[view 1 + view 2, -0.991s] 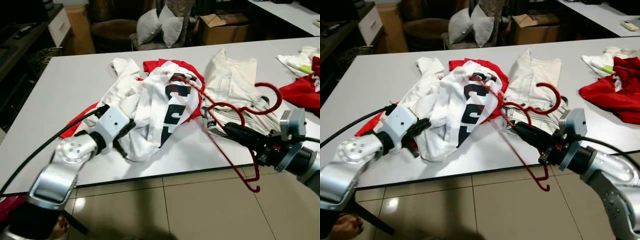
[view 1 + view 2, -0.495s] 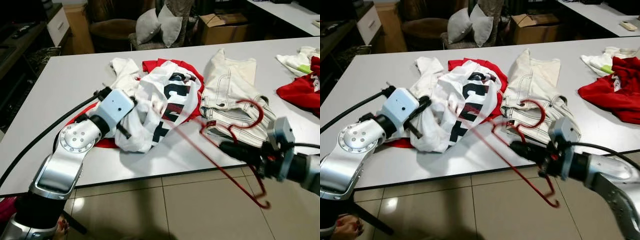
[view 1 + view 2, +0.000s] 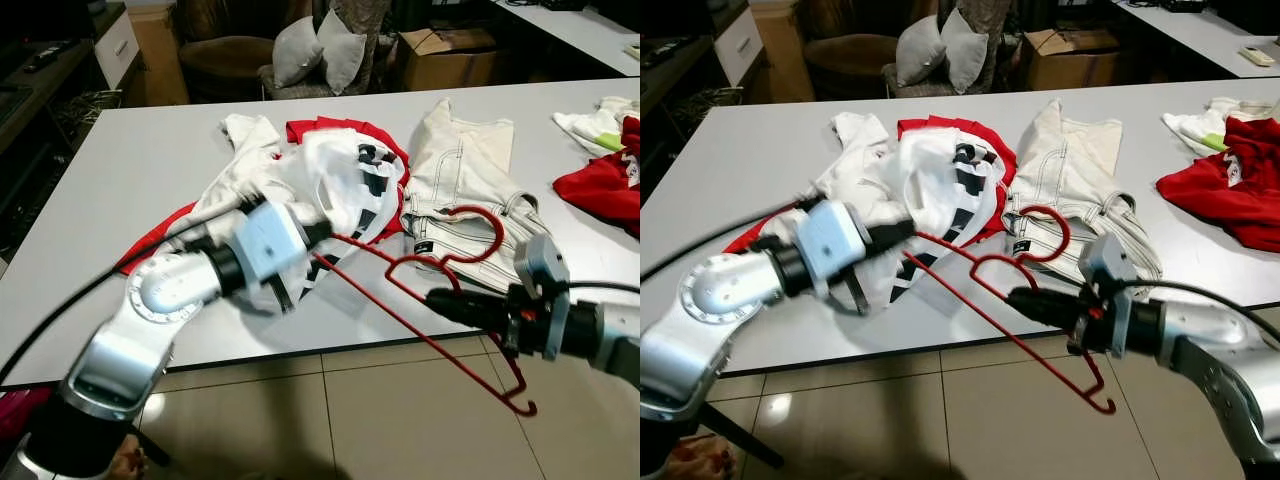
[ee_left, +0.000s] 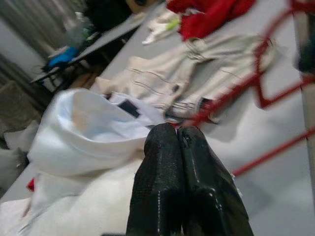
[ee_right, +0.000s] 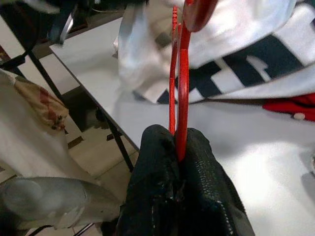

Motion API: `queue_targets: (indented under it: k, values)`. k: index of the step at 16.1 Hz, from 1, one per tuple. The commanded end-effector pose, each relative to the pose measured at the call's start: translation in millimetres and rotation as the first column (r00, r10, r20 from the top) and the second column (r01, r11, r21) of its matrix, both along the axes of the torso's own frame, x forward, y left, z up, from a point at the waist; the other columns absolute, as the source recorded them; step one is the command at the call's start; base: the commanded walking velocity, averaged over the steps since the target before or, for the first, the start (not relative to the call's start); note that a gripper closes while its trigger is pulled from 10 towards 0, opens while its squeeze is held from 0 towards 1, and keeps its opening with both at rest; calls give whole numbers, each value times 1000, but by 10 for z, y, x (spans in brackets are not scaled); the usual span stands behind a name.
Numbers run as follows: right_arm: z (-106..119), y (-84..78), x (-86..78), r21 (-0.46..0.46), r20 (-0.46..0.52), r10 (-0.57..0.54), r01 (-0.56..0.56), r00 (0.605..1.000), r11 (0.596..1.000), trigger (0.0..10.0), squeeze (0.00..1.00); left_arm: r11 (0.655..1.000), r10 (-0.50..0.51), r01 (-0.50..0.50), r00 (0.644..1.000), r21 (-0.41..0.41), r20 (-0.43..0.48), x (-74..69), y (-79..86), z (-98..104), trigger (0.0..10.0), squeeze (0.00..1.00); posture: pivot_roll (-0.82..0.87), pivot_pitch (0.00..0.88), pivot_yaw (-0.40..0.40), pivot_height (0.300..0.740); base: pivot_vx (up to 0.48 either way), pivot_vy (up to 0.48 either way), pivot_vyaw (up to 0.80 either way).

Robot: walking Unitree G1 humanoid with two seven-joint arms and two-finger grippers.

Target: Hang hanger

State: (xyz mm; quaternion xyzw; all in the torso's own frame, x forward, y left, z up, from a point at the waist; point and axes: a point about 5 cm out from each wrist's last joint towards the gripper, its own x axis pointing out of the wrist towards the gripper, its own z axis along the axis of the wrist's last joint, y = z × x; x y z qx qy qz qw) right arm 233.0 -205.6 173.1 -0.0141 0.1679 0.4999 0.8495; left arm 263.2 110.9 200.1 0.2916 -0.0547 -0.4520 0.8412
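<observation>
A red wire hanger (image 5: 180, 73) slants over the table's front edge, its hook (image 3: 497, 232) above the beige trousers and its low end past the edge. My right gripper (image 3: 436, 298) is shut on the hanger's bar, as the right wrist view shows. A white shirt with dark lettering (image 3: 345, 180) lies bunched on the grey table (image 3: 140, 150). My left gripper (image 3: 318, 232) is shut on the shirt's cloth, its fingers (image 4: 165, 162) pressed together right by the hanger's upper end. The hanger's tip touches or enters the cloth; which, I cannot tell.
Beige trousers (image 3: 465, 160) lie right of the shirt, a red garment (image 3: 340, 128) under it. More red and white clothes (image 3: 605, 180) sit at the table's right end. A cardboard box (image 3: 445, 50) and a cushioned chair (image 3: 320, 50) stand behind. Tiled floor (image 3: 350, 420) lies below.
My left gripper has swung right and up with the white shirt, up to the hanger's end. My right gripper has shifted a little left, and the hanger's hook now sits lower and flatter.
</observation>
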Motion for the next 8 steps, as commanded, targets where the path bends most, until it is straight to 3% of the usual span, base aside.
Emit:
queue_targets:
  k: [1,4,8]
  values:
    - [23,21,6,6,2,25,-25,1000,1000,10000,0,999,2,-2,1000,54,5,2,11,-47,0,0,-187,0,18,740,0,0,0]
    - [26,1,101,12,-30,-23,23,999,1000,10000,0,985,54,-66,996,157,77,111,94,-44,0,0,-189,0,11,740,0,0,0]
    - [-64,-71,233,21,-116,-170,173,979,985,10000,0,978,114,-141,979,153,169,208,158,96,0,0,-192,0,7,740,0,0,0]
